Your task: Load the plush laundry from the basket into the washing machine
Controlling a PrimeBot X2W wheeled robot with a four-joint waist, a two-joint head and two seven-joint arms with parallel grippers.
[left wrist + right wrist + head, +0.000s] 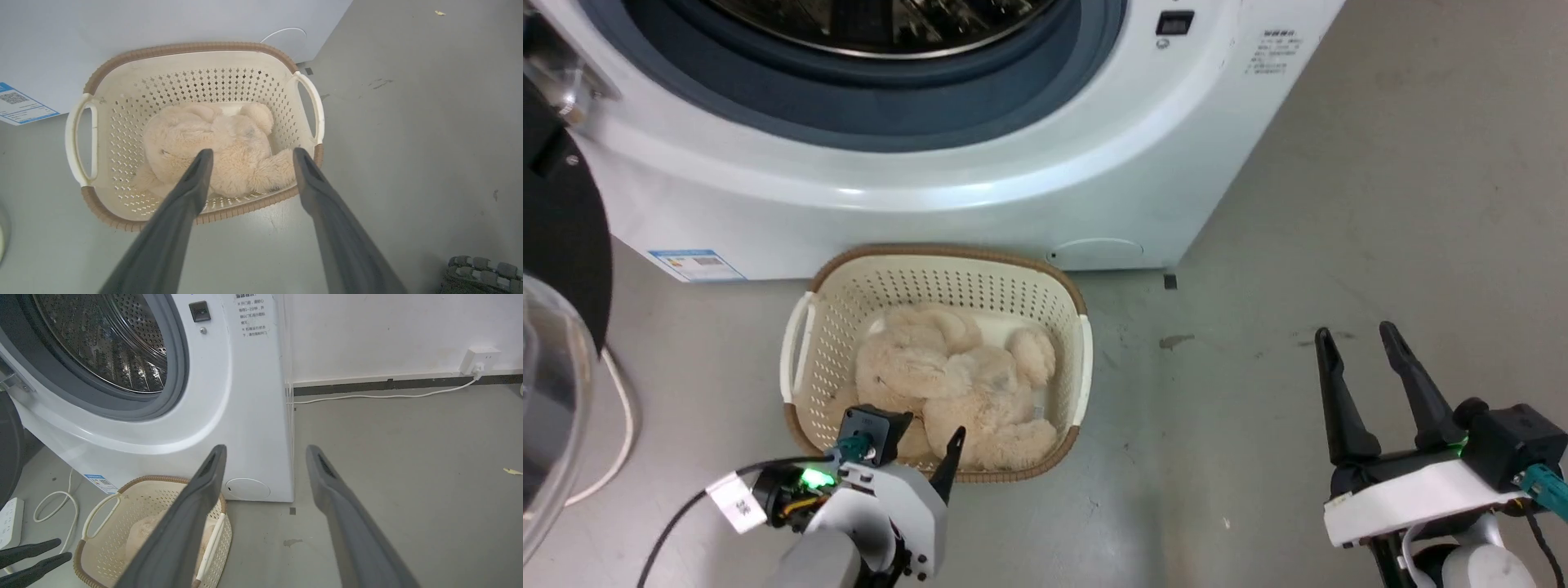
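Left gripper hangs spread wide above the basket, holding nothing. The plush laundry lies inside it, not picked up yet. Right gripper is spread too. The washing machine stands open; all the loading is left.

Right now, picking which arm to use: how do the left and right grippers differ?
The left gripper hangs at the near rim of the basket, fingers aimed down at the plush laundry; the right gripper sits off to the side over the floor. The left faces the basket, the right faces the washing machine. Both are open and empty.
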